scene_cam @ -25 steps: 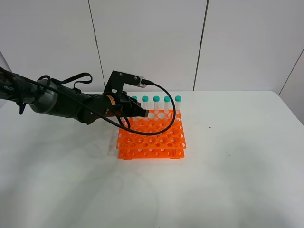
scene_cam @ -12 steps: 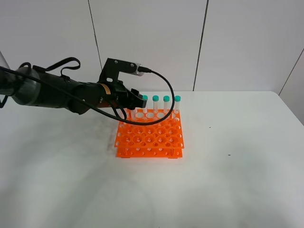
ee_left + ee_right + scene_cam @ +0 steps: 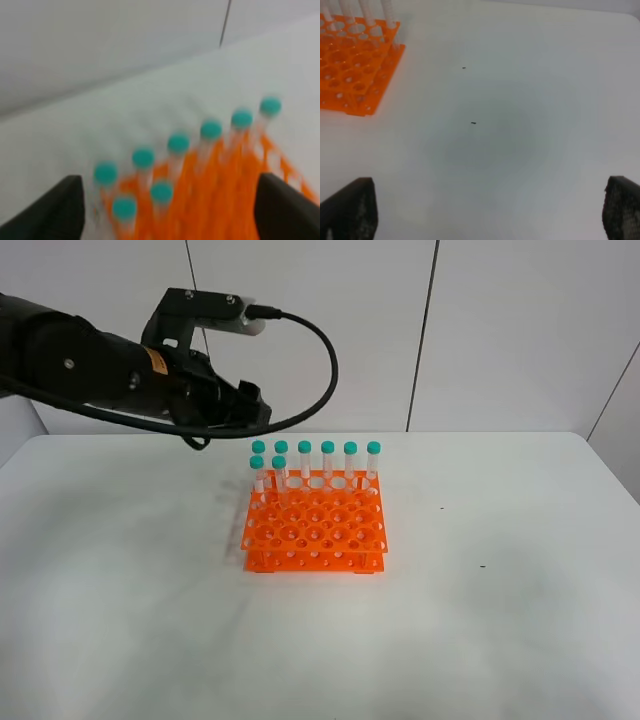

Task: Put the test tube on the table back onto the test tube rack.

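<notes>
Eight tubes: eight teal-capped test tubes stand upright in the test tube rack [image 3: 316,526]; six fill the back row, two stand in the next row at the left end.
Left gripper [image 3: 255,410]: it hangs in the air above and behind the left back corner of the rack, touching nothing. Its jaws are released and spread wide, with nothing between them.
Test tube [image 3: 279,476]: which of the two front tubes is the task's one I cannot tell; this is the right one of the pair, upright in its hole.
Rack: bright orange, two tiers, many round holes, on the white worktop [image 3: 480,620] near the middle.
Right gripper [image 3: 490,210]: not seen from the high camera. Its jaws stand wide apart over bare worktop, well right of the rack.
</notes>
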{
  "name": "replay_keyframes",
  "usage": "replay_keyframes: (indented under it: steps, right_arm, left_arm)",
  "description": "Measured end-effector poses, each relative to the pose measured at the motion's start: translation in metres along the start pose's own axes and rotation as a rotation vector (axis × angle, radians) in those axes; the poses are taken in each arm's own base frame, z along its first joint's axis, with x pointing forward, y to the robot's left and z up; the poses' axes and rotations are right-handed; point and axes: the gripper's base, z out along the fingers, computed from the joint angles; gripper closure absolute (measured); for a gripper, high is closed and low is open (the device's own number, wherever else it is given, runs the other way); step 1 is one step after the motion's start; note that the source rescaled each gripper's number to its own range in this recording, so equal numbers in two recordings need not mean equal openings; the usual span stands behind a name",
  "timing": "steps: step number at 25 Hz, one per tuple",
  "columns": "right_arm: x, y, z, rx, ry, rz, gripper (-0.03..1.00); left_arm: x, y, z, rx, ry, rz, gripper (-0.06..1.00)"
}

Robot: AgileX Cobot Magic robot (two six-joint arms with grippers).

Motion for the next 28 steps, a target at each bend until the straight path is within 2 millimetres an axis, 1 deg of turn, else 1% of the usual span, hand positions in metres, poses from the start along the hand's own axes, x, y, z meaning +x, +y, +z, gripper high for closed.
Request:
replay_keyframes:
  steps: [3,5,7,10,13,16,19,21,22,24,25,28]
  right_arm:
    - [0.0,0.0,0.0,0.0,0.0,0.0,-0.03]
    - [0.0,0.0,0.0,0.0,0.0,0.0,-0.03]
    - [0.0,0.0,0.0,0.0,0.0,0.0,-0.03]
    - [0.0,0.0,0.0,0.0,0.0,0.0,-0.03]
    - [0.0,0.0,0.0,0.0,0.0,0.0,-0.03]
    - [0.0,0.0,0.0,0.0,0.0,0.0,-0.03]
    - [0.0,0.0,0.0,0.0,0.0,0.0,-0.03]
    - [0.0,0.0,0.0,0.0,0.0,0.0,-0.03]
    - [0.0,0.0,0.0,0.0,0.0,0.0,-0.03]
    - [0.0,0.0,0.0,0.0,0.0,0.0,-0.03]
    - [0.0,0.0,0.0,0.0,0.0,0.0,-0.03]
    - [0.0,0.0,0.0,0.0,0.0,0.0,-0.03]
  left_arm:
    - [0.013,0.003,-0.009,-0.026,0.246,-0.015,-0.05]
    - [0.02,0.004,-0.013,-0.039,0.378,-0.017,-0.05]
    - [0.027,0.005,-0.014,-0.047,0.474,-0.017,-0.06]
    - [0.033,0.012,-0.014,-0.065,0.552,-0.044,-0.06]
    - [0.038,0.035,-0.018,-0.115,0.605,-0.111,-0.06]
    - [0.044,0.066,-0.023,-0.169,0.651,-0.197,-0.06]
    - [0.055,0.11,-0.036,-0.237,0.69,-0.32,-0.06]
    - [0.064,0.135,-0.048,-0.278,0.722,-0.391,-0.06]
    - [0.067,0.144,-0.055,-0.299,0.731,-0.417,-0.06]
    - [0.067,0.147,-0.068,-0.311,0.721,-0.431,-0.06]
    - [0.065,0.144,-0.076,-0.314,0.7,-0.429,-0.06]
    - [0.071,0.129,-0.102,-0.309,0.658,-0.431,-0.06]
